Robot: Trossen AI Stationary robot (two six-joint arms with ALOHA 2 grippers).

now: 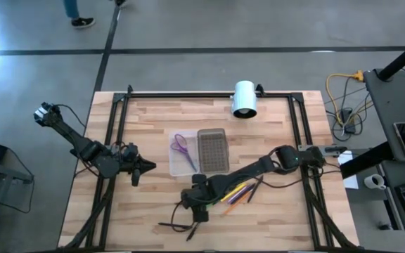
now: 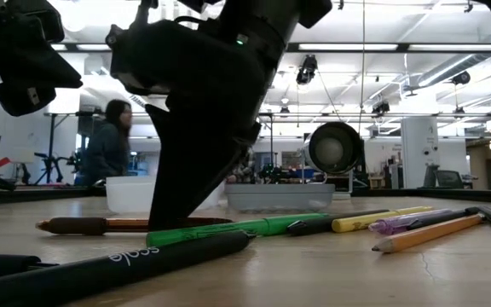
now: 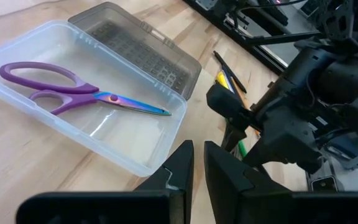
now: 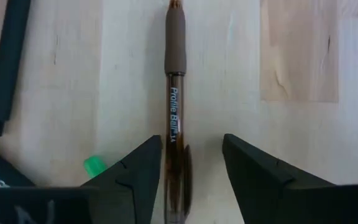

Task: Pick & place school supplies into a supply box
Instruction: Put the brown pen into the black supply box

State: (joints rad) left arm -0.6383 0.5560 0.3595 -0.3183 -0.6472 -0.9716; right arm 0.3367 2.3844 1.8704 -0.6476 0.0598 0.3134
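Observation:
My right gripper [image 4: 191,146] is open and points down at the table's near middle [image 1: 198,200]. Its fingers stand on either side of a brown pen [image 4: 176,93] that lies flat on the wood [image 2: 101,225]; I cannot tell whether they touch it. A green pen [image 2: 254,227], black pens [image 4: 8,56], and yellow, purple and orange ones [image 1: 239,190] lie around it. The supply box's clear tray [image 3: 166,137] holds purple-handled scissors [image 3: 73,93], and its grey dotted lid [image 3: 142,50] lies open beside it. My left gripper [image 3: 197,149] is shut and hovers left of the box [image 1: 148,167].
A white cylinder [image 1: 245,98] lies on its side at the table's far edge. Dark frame rails [image 1: 114,133] run along the table's left, right and far sides. Cables trail from the right arm near the table's near edge [image 1: 178,223]. A person [image 2: 109,145] stands in the room beyond.

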